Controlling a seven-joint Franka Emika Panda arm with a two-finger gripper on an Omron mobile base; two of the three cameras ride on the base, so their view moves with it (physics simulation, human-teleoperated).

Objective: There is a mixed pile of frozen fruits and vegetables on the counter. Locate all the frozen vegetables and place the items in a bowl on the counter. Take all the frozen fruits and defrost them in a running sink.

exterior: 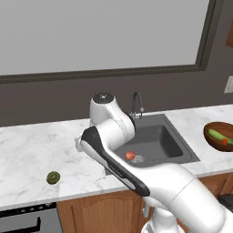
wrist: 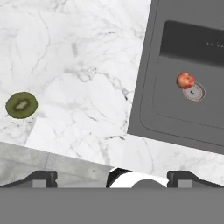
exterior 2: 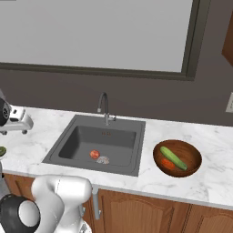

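Currently the gripper [wrist: 112,177] is held above the white marble worktop [wrist: 78,65], with its two dark fingertips [wrist: 41,177] spread wide apart and nothing between them. In the hand view the gripper hangs over bare marble just beside the sink's outer rim, between the green fruit and the basin.

Sink [exterior 2: 98,143]: a dark grey rectangular basin set into the worktop, with a curved gooseneck faucet [exterior 2: 104,107] at its rear edge. No water is running.

Red apple [exterior 2: 94,154]: resting on the basin floor, just beside the round metal drain [exterior 2: 103,159]; the two appear to touch or nearly touch.

Dark olive-green round fruit [exterior: 53,177]: lying on the worktop near its front edge, well apart from the sink on the side away from the bowl. In the hand view its paler, speckled centre is visible. It is apart from the gripper.

Bowl [exterior 2: 189,152]: a shallow reddish-brown wooden bowl standing on the worktop on the opposite side of the sink, near the front edge. Inside it the green cucumber [exterior 2: 173,158] lies diagonally, with the orange carrot [exterior 2: 167,163] just beside it and touching it.

Brown wooden cabinets [exterior 2: 136,211] run below the worktop.
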